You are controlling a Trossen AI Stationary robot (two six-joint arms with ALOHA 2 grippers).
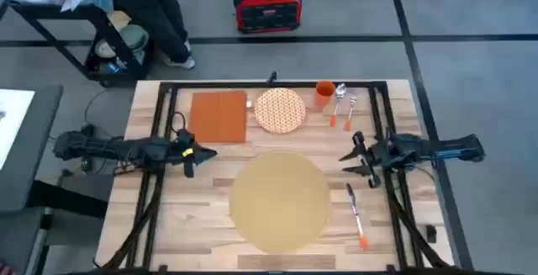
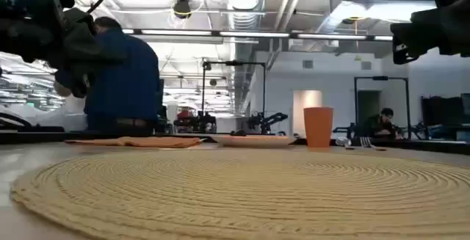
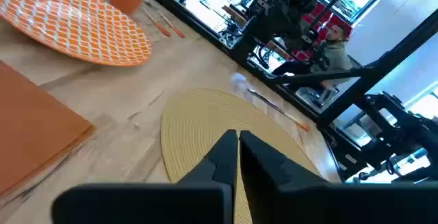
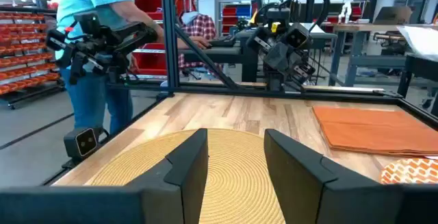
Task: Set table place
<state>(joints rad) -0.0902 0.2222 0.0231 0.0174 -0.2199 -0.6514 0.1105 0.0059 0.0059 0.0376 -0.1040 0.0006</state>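
The place, a large round tan woven placemat [image 1: 280, 201], lies flat on the wooden table [image 1: 210, 224] near its front middle. It fills the foreground of the low view [image 2: 242, 188]. My left gripper [image 1: 206, 153] hovers to the left of the placemat's far edge, its fingers shut with nothing between them [image 3: 237, 140]. My right gripper [image 1: 349, 164] hovers to the right of the placemat's far edge, open and pointing toward it [image 4: 236, 157]. Both grippers are raised above the table and touch nothing.
Along the far edge lie a rust-orange napkin [image 1: 218, 115], an orange-and-white patterned plate [image 1: 280, 109], an orange cup [image 1: 324, 94] and two orange-handled utensils [image 1: 343, 105]. A third utensil [image 1: 356, 216] lies right of the placemat. Black frame rails [image 1: 160, 124] cross the table. A person [image 1: 155, 10] stands beyond the far left corner.
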